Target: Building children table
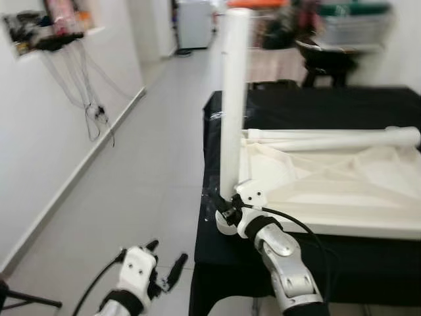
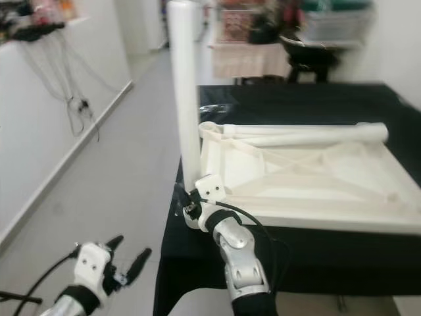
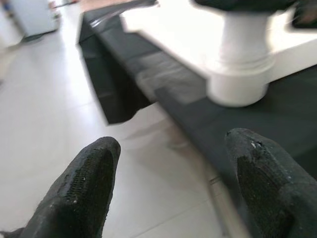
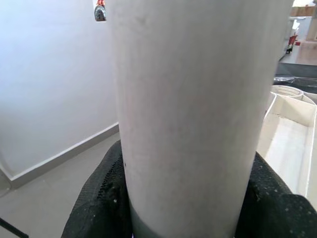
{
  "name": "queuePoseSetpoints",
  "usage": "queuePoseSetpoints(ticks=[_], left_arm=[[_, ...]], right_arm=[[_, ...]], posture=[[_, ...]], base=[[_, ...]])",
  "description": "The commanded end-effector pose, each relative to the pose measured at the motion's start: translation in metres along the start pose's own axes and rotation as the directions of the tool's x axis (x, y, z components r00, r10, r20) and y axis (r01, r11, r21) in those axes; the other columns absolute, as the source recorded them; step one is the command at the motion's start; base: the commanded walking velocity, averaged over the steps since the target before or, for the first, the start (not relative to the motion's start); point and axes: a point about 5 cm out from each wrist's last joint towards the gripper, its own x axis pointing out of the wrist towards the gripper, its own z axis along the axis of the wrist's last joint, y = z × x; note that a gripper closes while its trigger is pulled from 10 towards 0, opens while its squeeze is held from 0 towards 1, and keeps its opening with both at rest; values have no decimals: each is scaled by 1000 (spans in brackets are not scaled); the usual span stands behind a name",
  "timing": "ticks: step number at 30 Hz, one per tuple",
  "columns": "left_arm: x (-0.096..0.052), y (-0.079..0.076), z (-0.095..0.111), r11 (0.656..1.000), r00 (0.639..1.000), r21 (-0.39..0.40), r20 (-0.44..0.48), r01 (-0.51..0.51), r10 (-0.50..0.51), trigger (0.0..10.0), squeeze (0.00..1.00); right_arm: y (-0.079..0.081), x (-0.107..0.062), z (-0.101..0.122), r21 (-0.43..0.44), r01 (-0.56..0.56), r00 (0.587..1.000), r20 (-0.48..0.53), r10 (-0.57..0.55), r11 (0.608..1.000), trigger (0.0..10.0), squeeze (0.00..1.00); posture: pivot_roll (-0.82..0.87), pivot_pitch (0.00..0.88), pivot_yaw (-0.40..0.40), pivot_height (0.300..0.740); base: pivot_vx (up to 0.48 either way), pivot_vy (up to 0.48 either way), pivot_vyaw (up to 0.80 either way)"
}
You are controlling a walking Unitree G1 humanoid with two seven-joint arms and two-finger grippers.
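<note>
Gripping the upright white leg (image 1: 234, 99) at its base, my right end effector (image 1: 227, 209) could tilt it and cross-thread the tabletop (image 1: 342, 191) socket; left end effector (image 1: 166, 263) hangs open.

A black-covered table (image 1: 368, 105) carries an upturned white tabletop (image 1: 342, 191) lying flat along its near edge, reaching from the near left corner toward the right edge.

Table leg (image 4: 198, 114) top (cut off)
</note>
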Motion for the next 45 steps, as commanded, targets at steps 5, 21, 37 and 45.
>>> queuePoseSetpoints(ticks=[5, 21, 37, 45], left_arm=[[-1, 1, -5, 1000, 1000, -14, -20, -2, 1, 10000, 0], [1, -1, -4, 1000, 1000, -21, -10, -10, 10, 10000, 0], [0, -3, -4, 1000, 1000, -25, -12, -5, 5, 10000, 0], [-2, -4, -3, 1000, 1000, -28, -9, -6, 5, 10000, 0]], right_arm=[[-11, 8, -10, -8, -32, 997, -71, 31, 999, 10000, 1000], [-10, 42, 46, -28, -727, 687, 8, 727, 687, 10000, 0], [-21, 51, 44, 104, -751, 654, -20, 756, 652, 0, 0], [-37, 39, 28, 12, -695, 716, -71, 694, 718, 0, 0]], posture=[[-49, 0, 43, 740], [-3, 0, 24, 740], [-5, 0, 26, 740], [-2, 0, 15, 740]], base=[[0, 0, 0], [0, 0, 0], [0, 0, 0], [0, 0, 0]])
